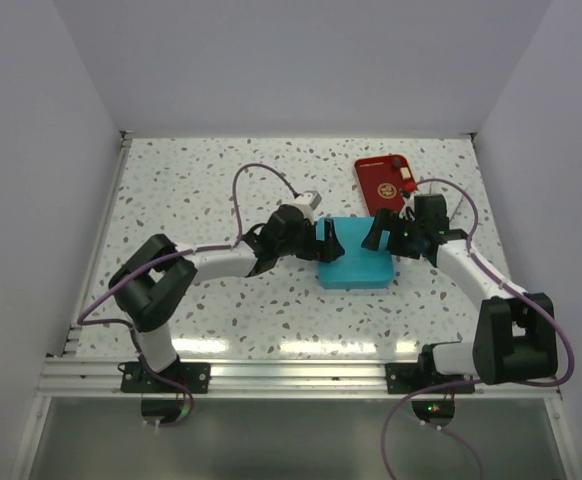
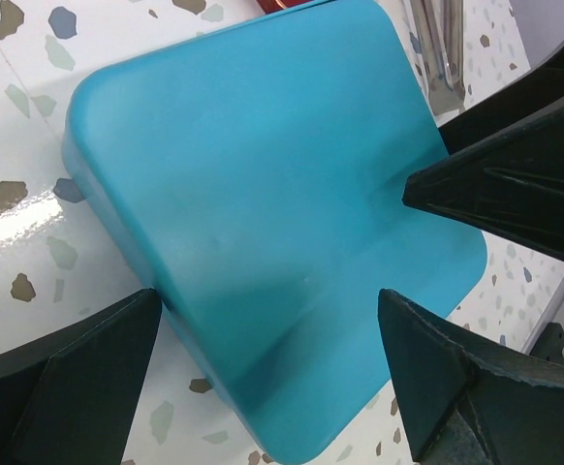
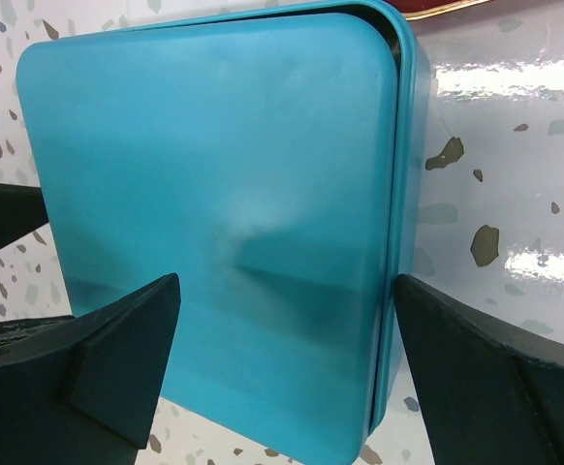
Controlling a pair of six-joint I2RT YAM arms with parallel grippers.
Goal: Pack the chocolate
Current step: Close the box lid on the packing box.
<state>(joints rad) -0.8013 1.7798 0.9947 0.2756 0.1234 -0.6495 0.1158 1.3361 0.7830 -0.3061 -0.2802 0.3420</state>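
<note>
One teal box [image 1: 356,268], not fully shut, mid-counter [image 1: 201,190]. One red tray [image 1: 379,185] just behind it bears the only countable chocolate [image 1: 398,160], one dark piece and one pale one at its far corner. Left claw [image 2: 270,310] and right claw [image 3: 287,291]: two, both spread apart over the box, empty.

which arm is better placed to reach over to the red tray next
Right, most likely. The red tray lies just beyond the right gripper, on its side. The left gripper sits across the teal box from it. Both grippers are open and empty.
</note>
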